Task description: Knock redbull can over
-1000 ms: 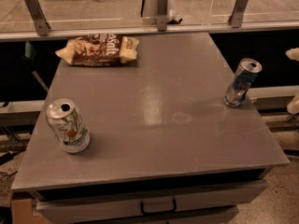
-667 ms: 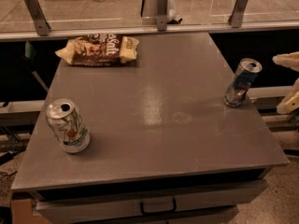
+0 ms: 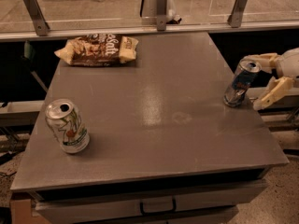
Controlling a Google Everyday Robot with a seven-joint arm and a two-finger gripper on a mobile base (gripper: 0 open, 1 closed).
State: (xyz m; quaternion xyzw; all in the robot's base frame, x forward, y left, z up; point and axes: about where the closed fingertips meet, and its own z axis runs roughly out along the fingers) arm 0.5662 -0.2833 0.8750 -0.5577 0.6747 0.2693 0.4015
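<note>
My gripper [image 3: 252, 84]: at the table's 3 o'clock edge, reaching in from outside the right side and level with the can's upper half.
My fingers [image 3: 275, 90]: spread apart and holding nothing. The upper one reaches toward the can's rim, touching it or just short, I cannot say which. The lower one hangs just beside the can at its 4 o'clock.
Redbull can [image 3: 238, 85]: upright at 3 o'clock on the table [image 3: 163, 125], close to the right edge.
What changed: a second ago only my fingertips showed at the frame's right edge, well apart from the can. I have since slid in toward 9 o'clock and closed that gap. The can has not shifted.
What it means: the approach looks finished and the knock itself not yet made. I judge that a push toward 9 o'clock, high on the can, should tip it.
Bystanders: white can [image 3: 67, 126] at 8 o'clock and snack bag [image 3: 98, 50] at 11 o'clock, both well apart from me.
</note>
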